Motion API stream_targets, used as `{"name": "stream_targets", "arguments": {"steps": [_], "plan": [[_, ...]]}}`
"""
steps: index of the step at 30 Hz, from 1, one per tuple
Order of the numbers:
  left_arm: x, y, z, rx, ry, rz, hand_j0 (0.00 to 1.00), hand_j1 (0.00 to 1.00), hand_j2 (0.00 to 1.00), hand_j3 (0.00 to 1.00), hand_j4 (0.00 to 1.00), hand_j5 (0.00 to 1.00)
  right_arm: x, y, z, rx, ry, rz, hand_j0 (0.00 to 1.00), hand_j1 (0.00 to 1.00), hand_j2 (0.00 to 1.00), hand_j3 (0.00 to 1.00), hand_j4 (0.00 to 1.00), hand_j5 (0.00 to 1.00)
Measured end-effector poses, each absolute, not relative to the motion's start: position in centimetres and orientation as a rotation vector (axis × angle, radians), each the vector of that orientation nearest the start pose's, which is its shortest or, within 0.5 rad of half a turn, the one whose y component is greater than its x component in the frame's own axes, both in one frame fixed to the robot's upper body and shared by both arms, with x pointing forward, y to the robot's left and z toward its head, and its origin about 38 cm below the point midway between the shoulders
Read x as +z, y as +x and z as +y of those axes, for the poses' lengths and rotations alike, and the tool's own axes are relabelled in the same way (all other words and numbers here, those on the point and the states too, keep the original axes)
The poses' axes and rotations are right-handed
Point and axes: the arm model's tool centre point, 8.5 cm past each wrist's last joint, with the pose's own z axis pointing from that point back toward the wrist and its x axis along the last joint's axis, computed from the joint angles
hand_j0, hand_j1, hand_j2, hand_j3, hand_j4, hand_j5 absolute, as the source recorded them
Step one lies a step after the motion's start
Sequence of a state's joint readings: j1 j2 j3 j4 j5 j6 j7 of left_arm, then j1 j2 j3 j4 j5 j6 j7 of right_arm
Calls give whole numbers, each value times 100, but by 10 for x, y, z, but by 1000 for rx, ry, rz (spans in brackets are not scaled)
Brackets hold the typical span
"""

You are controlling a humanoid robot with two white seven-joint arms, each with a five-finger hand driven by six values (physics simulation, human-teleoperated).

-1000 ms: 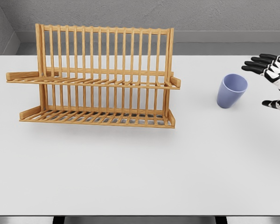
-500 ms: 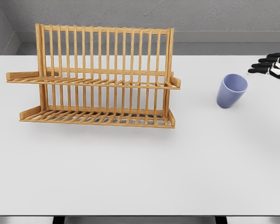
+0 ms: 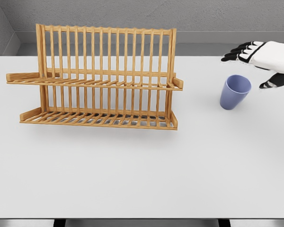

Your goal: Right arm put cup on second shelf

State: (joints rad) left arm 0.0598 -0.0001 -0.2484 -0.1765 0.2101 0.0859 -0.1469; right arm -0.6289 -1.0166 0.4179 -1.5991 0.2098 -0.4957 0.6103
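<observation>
A blue-purple cup (image 3: 235, 91) stands upright on the white table (image 3: 142, 161), right of the wooden dish rack (image 3: 97, 78). The rack has a lower shelf (image 3: 97, 119) and an upper shelf (image 3: 94, 81), both bare. My right hand (image 3: 253, 64) hovers just above and to the right of the cup, its black-tipped fingers (image 3: 236, 50) spread and the thumb (image 3: 273, 82) apart from them, holding nothing. It does not touch the cup. The left arm is out of sight.
A grey wall runs behind the table's far edge. The rack stands at the back left. The table's front edge lies along the bottom of the head view.
My right hand has come back in from the right edge, rising and moving left until it is over the cup's right side. The cup and rack have stayed put.
</observation>
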Motion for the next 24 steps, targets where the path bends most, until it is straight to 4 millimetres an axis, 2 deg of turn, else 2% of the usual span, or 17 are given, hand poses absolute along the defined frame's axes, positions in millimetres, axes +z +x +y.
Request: {"name": "stream_targets", "arguments": {"steps": [4, 6, 10, 13, 16, 21, 24], "plan": [[-264, 11, 245, -41, -99, -22, 100, 100, 100, 100, 100, 100, 301, 424, -369, 1929, -555, -1391, 100, 100, 100, 100, 100, 100], [-264, 11, 245, -41, -99, -21, 100, 100, 100, 100, 100, 100, 299, 433, -373, 1907, -554, -1376, 100, 100, 100, 100, 100, 100], [-264, 11, 245, -41, -99, -22, 100, 100, 100, 100, 100, 100, 281, 450, -378, 1880, -519, -1324, 100, 100, 100, 100, 100, 100], [-264, 11, 245, -41, -99, -22, 100, 100, 100, 100, 100, 100, 258, 454, -378, 1875, -468, -1276, 100, 100, 100, 100, 100, 100], [-264, 11, 245, -41, -99, -22, 100, 100, 100, 100, 100, 100, 245, 456, -380, 1870, -443, -1244, 100, 100, 100, 100, 100, 100], [-264, 11, 245, -41, -99, -22, 100, 100, 100, 100, 100, 100, 243, 463, -384, 1848, -446, -1233, 100, 100, 100, 100, 100, 100], [-264, 11, 245, -41, -99, -22, 100, 100, 100, 100, 100, 100, 246, 469, -377, 1850, -444, -1245, 100, 100, 100, 100, 100, 100]]}}
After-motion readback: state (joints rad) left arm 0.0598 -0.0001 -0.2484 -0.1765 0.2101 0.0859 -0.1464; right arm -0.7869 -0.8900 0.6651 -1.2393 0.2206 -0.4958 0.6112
